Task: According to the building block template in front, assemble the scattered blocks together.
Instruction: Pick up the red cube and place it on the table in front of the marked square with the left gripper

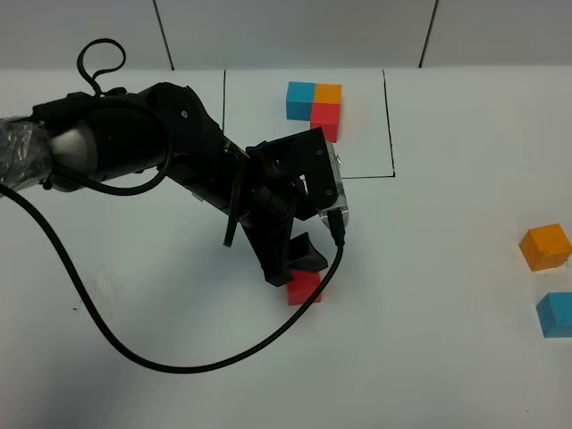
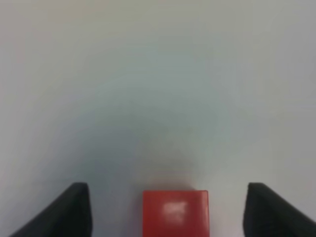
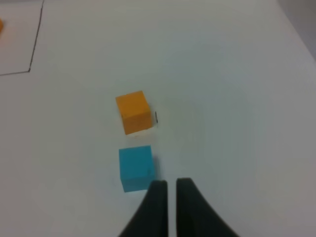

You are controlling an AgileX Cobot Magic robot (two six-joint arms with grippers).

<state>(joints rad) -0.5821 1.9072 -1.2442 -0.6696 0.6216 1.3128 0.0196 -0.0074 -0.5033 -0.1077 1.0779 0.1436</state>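
LEFT ARM POISED OVER THE FIRST CUBE: The left gripper [image 1: 299, 266] hangs low over the red block [image 1: 305, 289] near the middle of the white table [image 1: 429, 268]. Its jaws are spread wide with the cube between them, and in the left wrist view bare table shows on either side of it. We judge that the grasp has not yet been made. At the far side sits the building block template [image 1: 315, 104], blue and orange abreast with red under the orange, inside its black-line rectangle [image 1: 388, 116]. The other two scattered blocks lie well apart from the red one, at the right edge of the high view. They are the orange block [image 1: 545, 247] and, below it in that view, the blue block [image 1: 556, 314], near each other but not touching. The right gripper [image 3: 171, 197] hovers well away from the blue cube, its jaws drawn together on nothing. As we read it, the assembly has barely begun, since no two loose cubes are joined. All three have yet to be brought together, blue beside orange and red below orange, to match the pattern
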